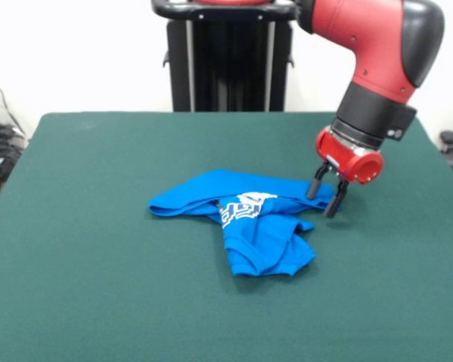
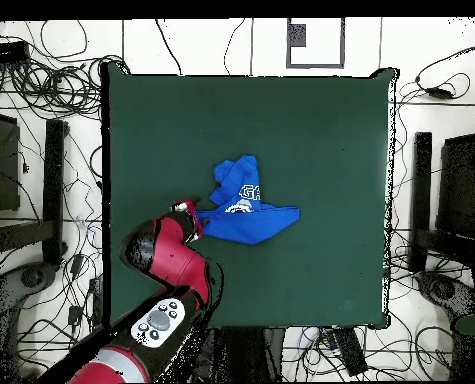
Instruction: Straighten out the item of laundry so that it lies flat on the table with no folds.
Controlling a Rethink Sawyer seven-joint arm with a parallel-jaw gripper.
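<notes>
Your gripper point(image 1: 326, 197) hangs with its fingers parted and holding nothing at the edge of the crumpled item of laundry point(image 1: 245, 215) mid-table point(image 1: 83, 249), so you're at the grasping step: I'd close on that nearest corner, then draw it outward.

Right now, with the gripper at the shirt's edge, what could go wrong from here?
The gripper sits open at one end of the blue shirt, so it may pinch several folded layers together. The shirt is crumpled with its lettering partly hidden; pulling one corner could drag the whole bundle across the table without flattening it.
</notes>
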